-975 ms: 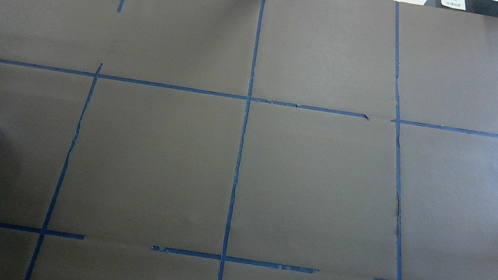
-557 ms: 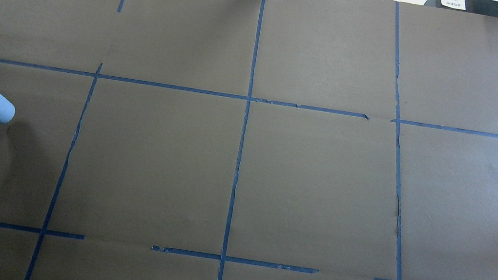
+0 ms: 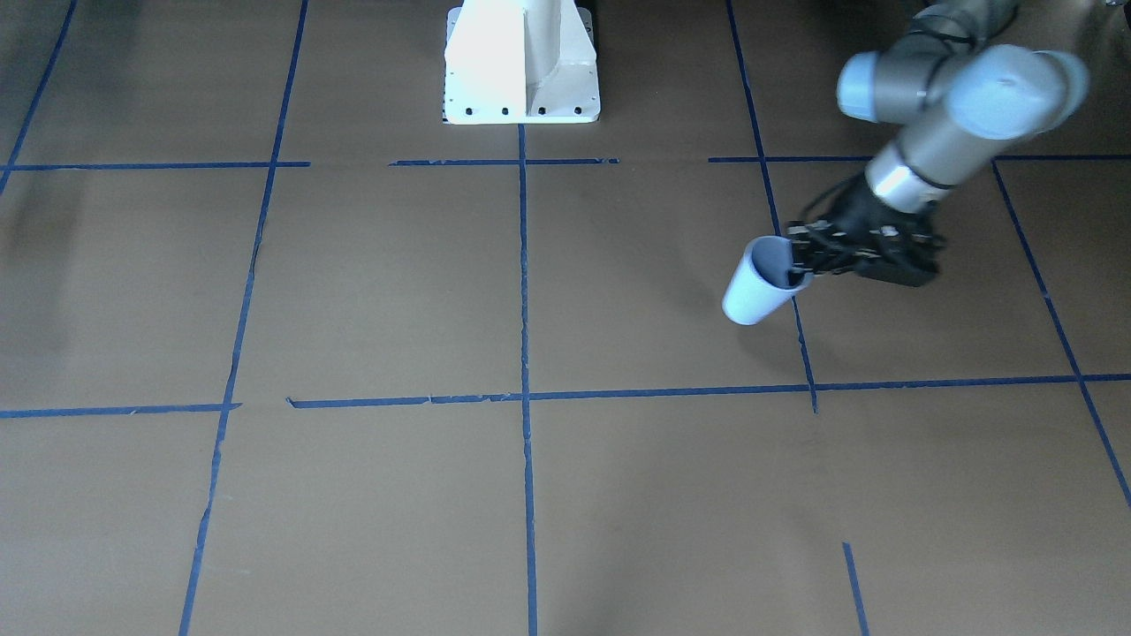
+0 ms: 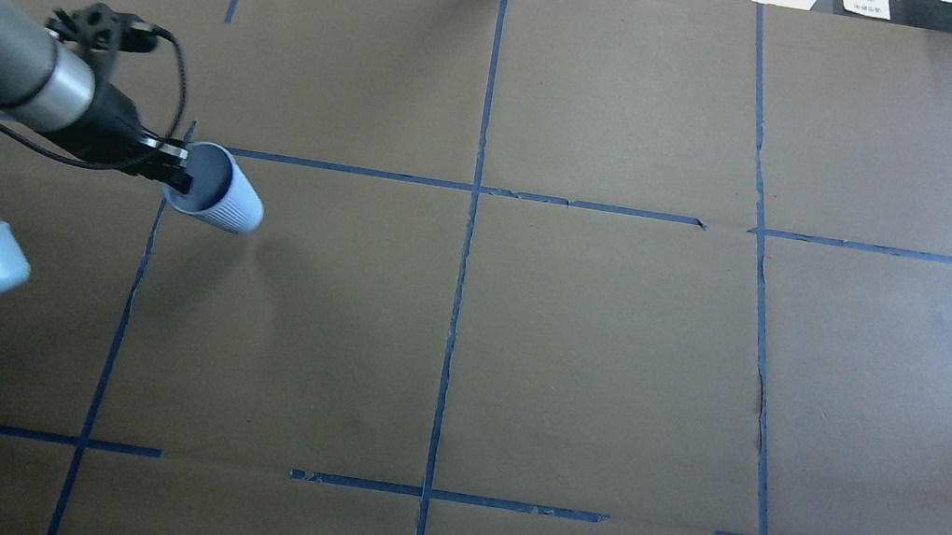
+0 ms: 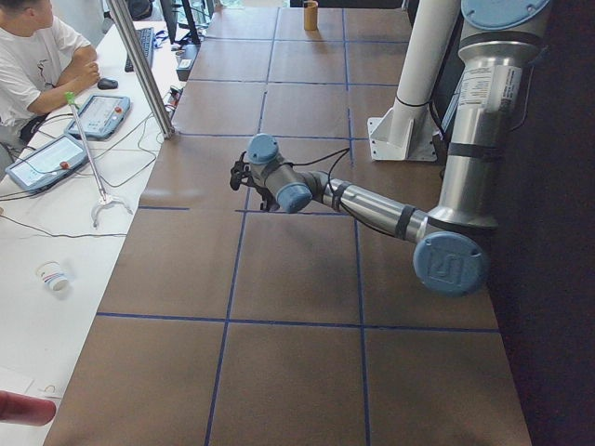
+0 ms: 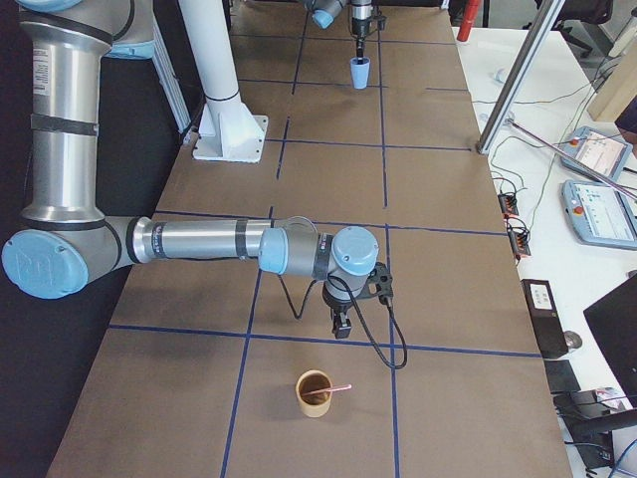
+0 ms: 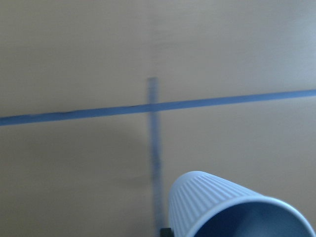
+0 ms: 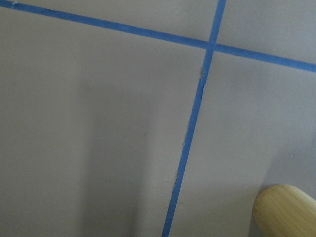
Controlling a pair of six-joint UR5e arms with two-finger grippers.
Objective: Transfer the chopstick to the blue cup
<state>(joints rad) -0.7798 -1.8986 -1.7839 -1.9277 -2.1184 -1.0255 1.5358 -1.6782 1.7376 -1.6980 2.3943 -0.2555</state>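
My left gripper (image 4: 180, 174) clamps the rim of the blue cup (image 4: 224, 198), tilted and apparently lifted. My right gripper (image 6: 340, 328) is open and grips nothing.

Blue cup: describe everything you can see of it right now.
The blue cup is pale blue and plastic-looking. It tapers toward its base, with fine vertical ribs outside and a darker, smooth inside; no contents show. The left gripper pinches its rim, one finger inside the mouth. It seems lifted, since its shadow lies apart on the brown paper, beside a blue tape line. In the exterior right view it hangs roughly upright, mouth up.
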